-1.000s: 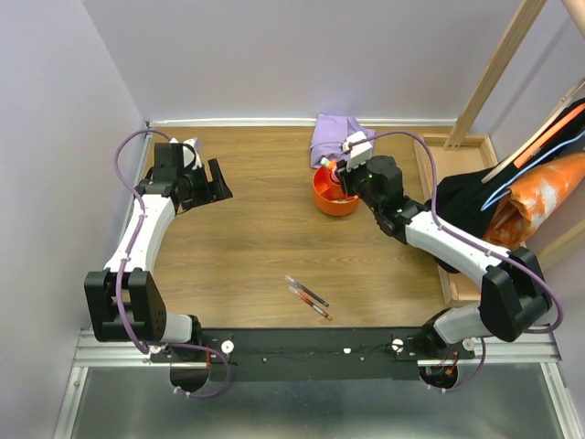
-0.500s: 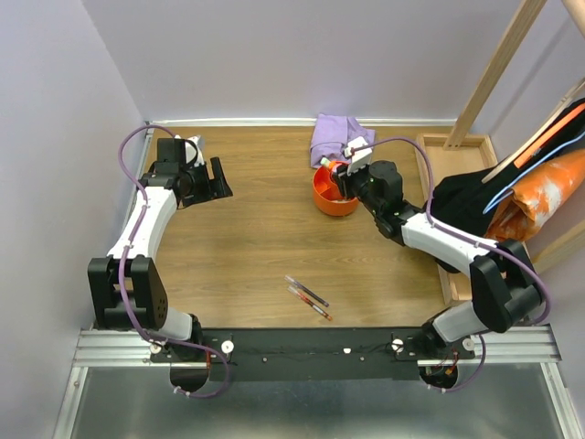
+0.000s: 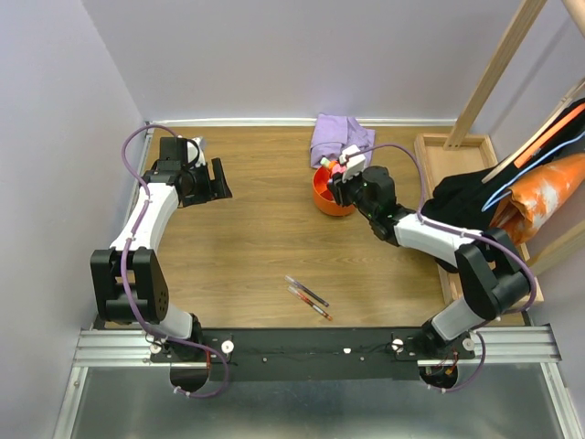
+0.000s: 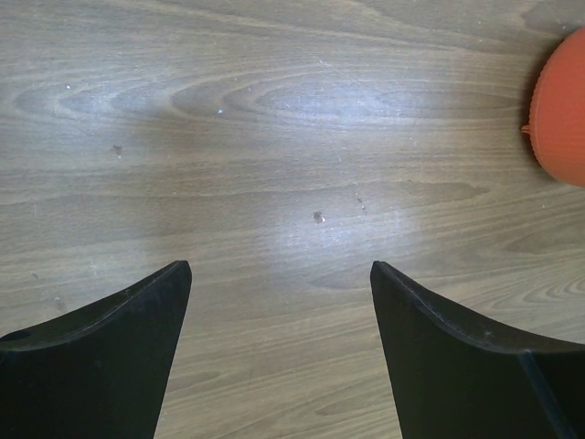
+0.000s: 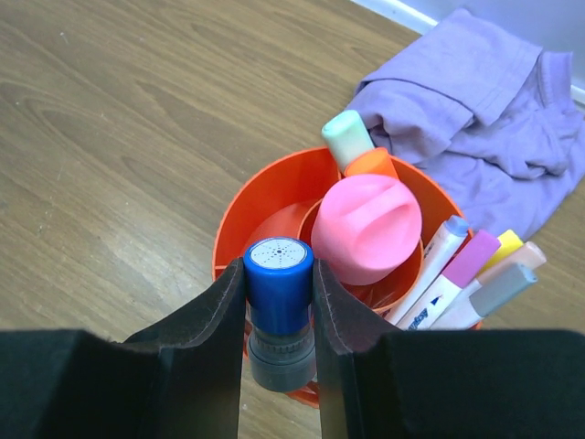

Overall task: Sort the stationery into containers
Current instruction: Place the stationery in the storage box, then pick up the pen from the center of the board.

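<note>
The right hand (image 5: 279, 274) holds a blue stick (image 5: 277, 297) with a round, flat top. Its two black fingers press on both sides of the stick, which stands upright. The right wrist view shows this grip clearly. In the top view the same hand (image 3: 340, 179) is only a dark shape over the orange cup (image 3: 327, 203), and the blue stick cannot be made out there.

From the wrist, the stick is at the near rim of the orange cup (image 5: 265, 187). I cannot tell if its lower end is inside. This view also shows what is in the cup: a pink tube (image 5: 366, 227) in the middle compartment, a mint highlighter (image 5: 345, 137) and an orange highlighter (image 5: 370, 163) behind it, and several markers (image 5: 457, 274) leaning to the right side. The lilac cloth (image 5: 475, 110) lies just behind the cup.

The left hand (image 4: 280, 267) is wide, with nothing between its fingers, and below it is only the bare counter (image 4: 274, 137). At the right edge of this view a part of the orange cup (image 4: 562, 110) appears.

Only the top view shows two thin pens (image 3: 308, 298) lying side by side on the counter (image 3: 247, 238), near the front and well apart from the cup. It also shows the left hand (image 3: 215, 180) far to the left and a wooden tray (image 3: 430, 146) at the right.
</note>
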Robot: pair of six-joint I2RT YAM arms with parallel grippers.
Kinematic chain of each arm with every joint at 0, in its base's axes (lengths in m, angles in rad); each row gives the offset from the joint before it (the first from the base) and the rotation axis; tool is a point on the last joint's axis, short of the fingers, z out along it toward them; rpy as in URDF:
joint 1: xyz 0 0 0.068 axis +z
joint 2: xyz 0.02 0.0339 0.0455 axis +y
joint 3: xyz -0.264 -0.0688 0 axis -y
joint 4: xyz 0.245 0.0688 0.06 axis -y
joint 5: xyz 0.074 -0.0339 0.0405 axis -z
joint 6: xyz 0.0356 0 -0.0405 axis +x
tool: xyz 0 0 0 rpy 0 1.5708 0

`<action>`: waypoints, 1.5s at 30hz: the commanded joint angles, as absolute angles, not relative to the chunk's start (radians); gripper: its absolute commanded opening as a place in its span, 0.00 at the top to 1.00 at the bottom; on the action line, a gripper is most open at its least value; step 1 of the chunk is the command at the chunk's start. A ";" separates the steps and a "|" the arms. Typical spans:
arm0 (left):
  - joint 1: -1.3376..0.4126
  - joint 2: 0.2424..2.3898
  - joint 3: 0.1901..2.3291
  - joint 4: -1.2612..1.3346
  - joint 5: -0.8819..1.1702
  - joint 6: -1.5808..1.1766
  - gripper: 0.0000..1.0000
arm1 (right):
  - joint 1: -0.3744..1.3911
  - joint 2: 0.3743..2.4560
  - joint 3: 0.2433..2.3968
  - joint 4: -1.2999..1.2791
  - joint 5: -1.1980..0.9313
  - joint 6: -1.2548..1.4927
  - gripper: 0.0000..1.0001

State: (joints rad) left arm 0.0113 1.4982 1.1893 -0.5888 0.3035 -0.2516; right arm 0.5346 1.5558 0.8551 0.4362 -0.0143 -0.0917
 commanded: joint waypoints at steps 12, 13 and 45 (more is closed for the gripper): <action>0.011 1.479 1.184 -0.604 0.290 -0.230 0.12 | 0.531 1.537 0.716 0.643 -0.205 -0.278 0.86; 0.011 1.476 1.181 -0.601 0.291 -0.232 0.12 | 0.529 1.536 0.715 0.634 -0.207 -0.293 0.78; -0.057 1.238 1.077 -0.581 0.164 -0.169 0.08 | 0.894 1.446 0.979 -0.451 -0.244 -0.127 0.50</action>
State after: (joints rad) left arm -0.0963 1.2953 1.1149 -0.5846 0.2764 -0.1761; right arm 0.7776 1.3712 1.0161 -0.2333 -0.2966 -0.1757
